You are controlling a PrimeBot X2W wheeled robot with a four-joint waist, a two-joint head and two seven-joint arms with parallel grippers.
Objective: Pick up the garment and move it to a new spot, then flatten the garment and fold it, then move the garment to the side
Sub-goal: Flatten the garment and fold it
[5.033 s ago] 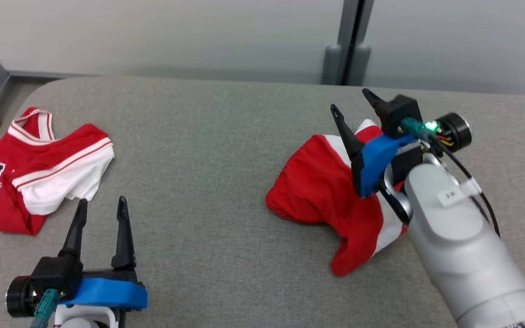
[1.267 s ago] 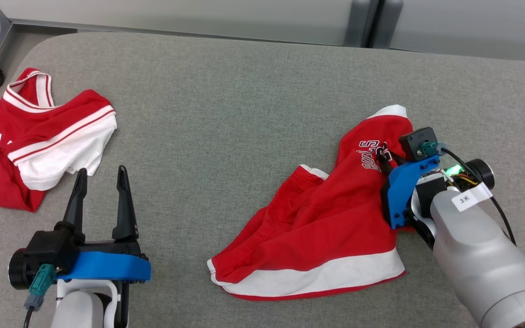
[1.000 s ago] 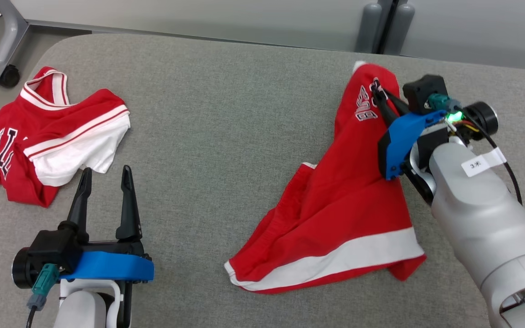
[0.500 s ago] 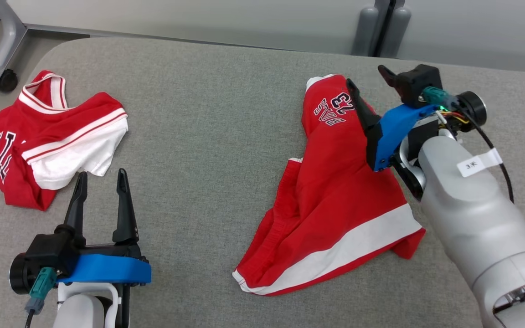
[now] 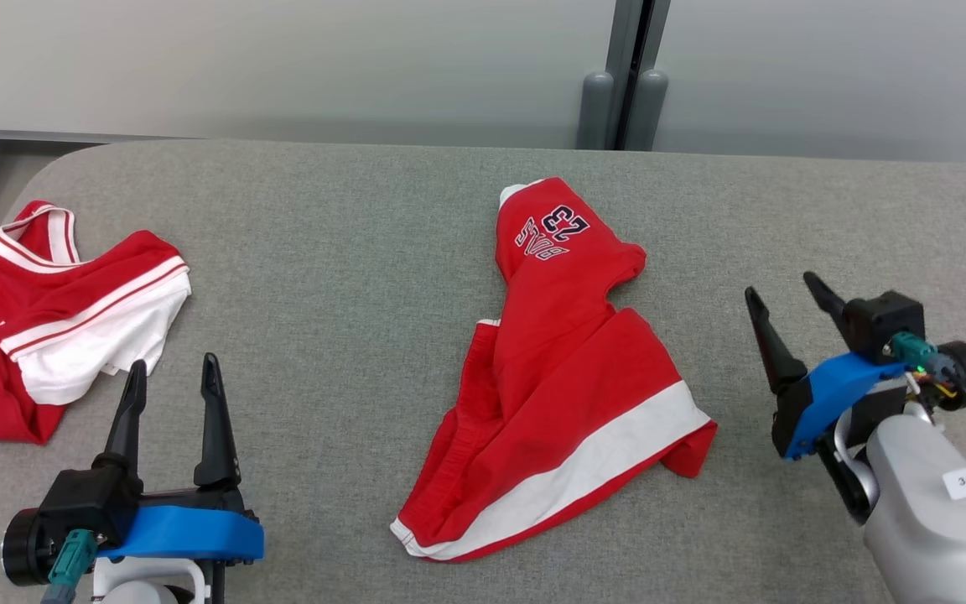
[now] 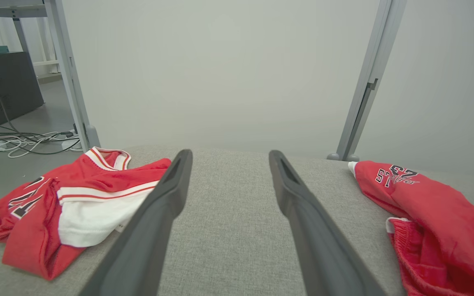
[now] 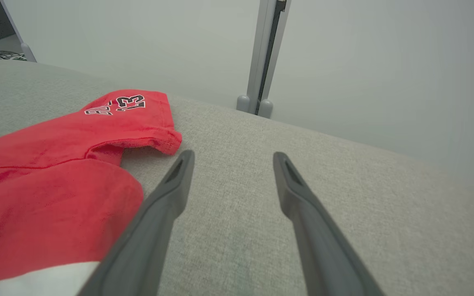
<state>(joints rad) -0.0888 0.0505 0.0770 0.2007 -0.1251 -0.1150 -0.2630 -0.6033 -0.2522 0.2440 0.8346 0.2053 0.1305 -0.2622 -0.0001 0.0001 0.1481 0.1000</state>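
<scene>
The garment (image 5: pixel 567 369) is a pair of red shorts with a white hem band and a "23" print, lying rumpled in the middle of the grey table (image 5: pixel 349 252). It also shows at the right of the left wrist view as the garment (image 6: pixel 430 209) and at the left of the right wrist view as the garment (image 7: pixel 56 172). My right gripper (image 5: pixel 781 287) (image 7: pixel 232 158) stands open to the right of it, apart from the cloth, with nothing between its fingers. At the lower left my left gripper (image 5: pixel 171 371) (image 6: pixel 228 156) is open and empty.
A second red and white garment, a jersey (image 5: pixel 47 310) (image 6: pixel 68 197), lies crumpled at the table's left edge. A grey post (image 5: pixel 625 80) stands against the pale wall behind the table. Cables (image 6: pixel 19 142) lie on the floor at the far left.
My right gripper has opened and let go of the garment, then drawn back to the right and toward me. The garment now lies on the table. The head camera has shifted.
</scene>
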